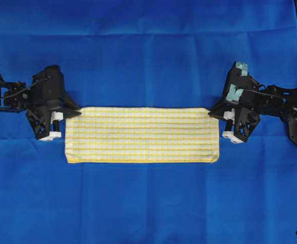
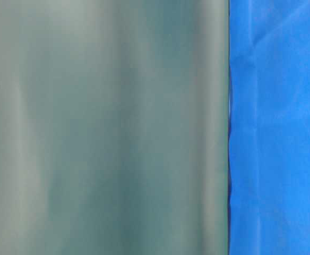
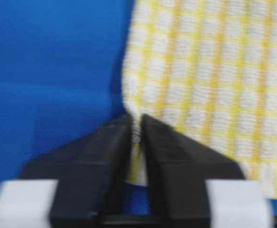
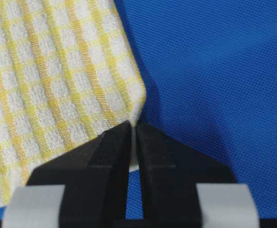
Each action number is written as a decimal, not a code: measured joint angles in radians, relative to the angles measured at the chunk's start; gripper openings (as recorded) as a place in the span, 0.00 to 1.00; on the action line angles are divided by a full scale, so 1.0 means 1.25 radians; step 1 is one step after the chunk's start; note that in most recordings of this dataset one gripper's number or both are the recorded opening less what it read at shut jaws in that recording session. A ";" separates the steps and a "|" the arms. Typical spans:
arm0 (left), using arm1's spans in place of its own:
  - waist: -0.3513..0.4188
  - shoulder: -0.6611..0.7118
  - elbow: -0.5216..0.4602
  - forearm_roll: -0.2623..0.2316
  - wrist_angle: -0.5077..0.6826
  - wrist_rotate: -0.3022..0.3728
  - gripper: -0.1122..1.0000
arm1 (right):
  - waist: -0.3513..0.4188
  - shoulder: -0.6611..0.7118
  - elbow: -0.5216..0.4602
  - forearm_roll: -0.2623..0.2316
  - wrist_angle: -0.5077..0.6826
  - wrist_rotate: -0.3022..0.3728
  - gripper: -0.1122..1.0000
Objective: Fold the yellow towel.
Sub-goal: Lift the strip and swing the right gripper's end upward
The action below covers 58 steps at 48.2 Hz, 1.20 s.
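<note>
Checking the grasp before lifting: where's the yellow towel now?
In the overhead view, the yellow towel lies mid-table on the blue cloth, its upper corners pinched by the left gripper and right gripper.

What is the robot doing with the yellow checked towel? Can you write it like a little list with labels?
towel: yellow towel, lying flat, a long rectangle
underneath: blue cloth covering the table
left end effector: shut on the towel's far left corner
right end effector: shut on the towel's far right corner
close-up: both wrist views show towel pinched between the jaws
near edge of towel: free, nothing holding it
table-level view: blurred grey-green surface and blue cloth only, no towel visible
</note>
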 measured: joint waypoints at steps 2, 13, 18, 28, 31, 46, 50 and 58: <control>0.000 -0.002 -0.004 0.000 0.010 -0.001 0.12 | 0.000 0.000 0.000 0.000 0.000 0.001 0.12; 0.000 -0.005 -0.013 0.000 0.032 0.000 0.12 | -0.001 -0.002 0.000 -0.001 -0.001 0.001 0.12; 0.001 -0.023 -0.023 0.000 0.066 0.000 0.12 | -0.001 -0.023 0.000 0.000 0.000 0.002 0.12; -0.006 -0.121 -0.069 0.000 0.195 0.000 0.12 | 0.000 -0.145 0.000 -0.001 0.018 0.002 0.12; -0.006 -0.156 -0.080 0.000 0.233 0.000 0.12 | -0.001 -0.185 0.001 -0.001 0.028 0.001 0.12; -0.009 -0.339 -0.094 0.000 0.362 -0.001 0.12 | -0.025 -0.385 0.001 -0.028 0.134 -0.018 0.12; -0.009 -0.387 -0.092 0.000 0.379 -0.001 0.12 | -0.033 -0.427 0.000 -0.039 0.160 -0.018 0.12; -0.009 -0.461 -0.063 0.000 0.389 -0.002 0.12 | -0.047 -0.481 0.000 -0.058 0.194 -0.018 0.12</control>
